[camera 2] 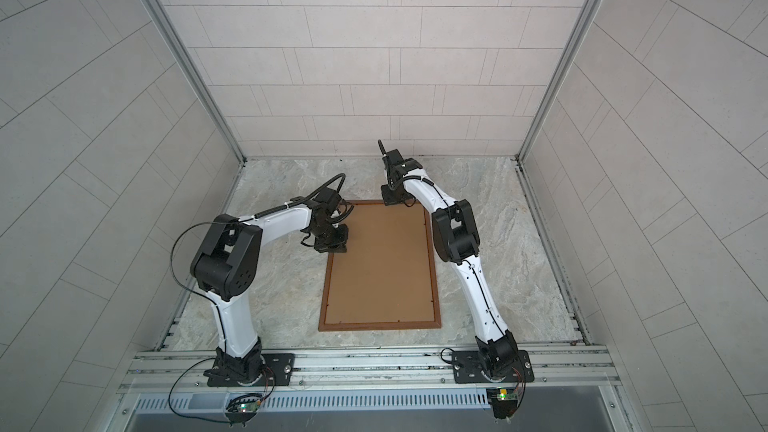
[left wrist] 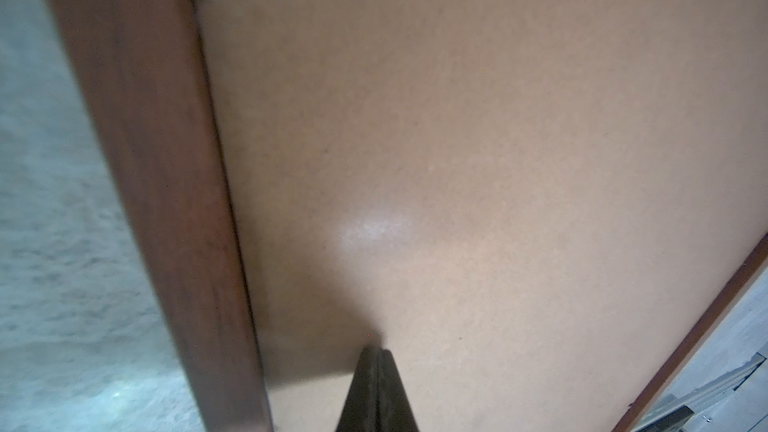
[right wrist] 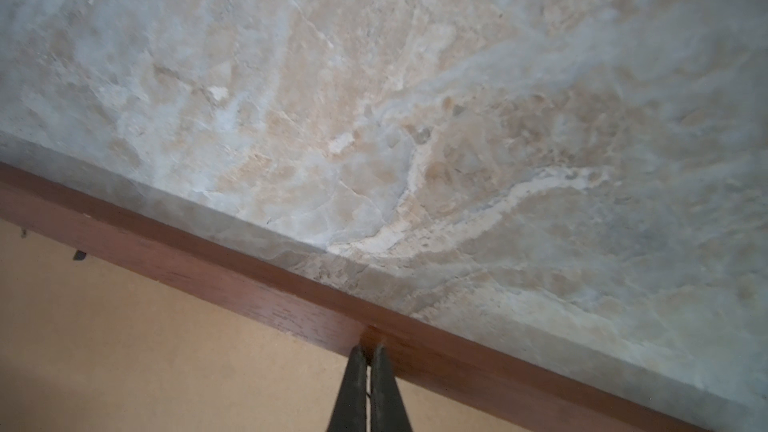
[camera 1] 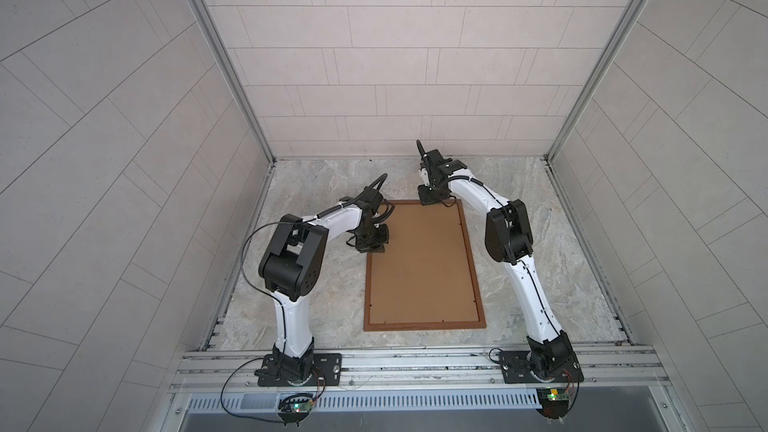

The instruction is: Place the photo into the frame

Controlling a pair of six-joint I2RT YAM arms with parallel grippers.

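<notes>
The dark-brown frame (camera 1: 424, 324) (camera 2: 380, 325) lies flat in the middle of the marble table, in both top views. A plain brown backing board (camera 1: 422, 259) (camera 2: 380, 259) fills its opening. The photo is hidden. My left gripper (camera 1: 376, 248) (camera 2: 334, 248) is shut and empty. In the left wrist view its tips (left wrist: 376, 351) rest on the board (left wrist: 457, 139), just inside the frame's left rail (left wrist: 158, 184). My right gripper (camera 1: 430, 200) (camera 2: 392, 200) is shut and empty, and its tips (right wrist: 368, 347) sit on the frame's far rail (right wrist: 249, 280).
Marble tabletop (camera 1: 540, 243) (right wrist: 415, 97) surrounds the frame on all sides. Tiled walls close in the back and both sides. A metal rail (camera 1: 415, 363) with both arm bases runs along the front edge. A small dark tab (right wrist: 79, 255) sits at the board's edge.
</notes>
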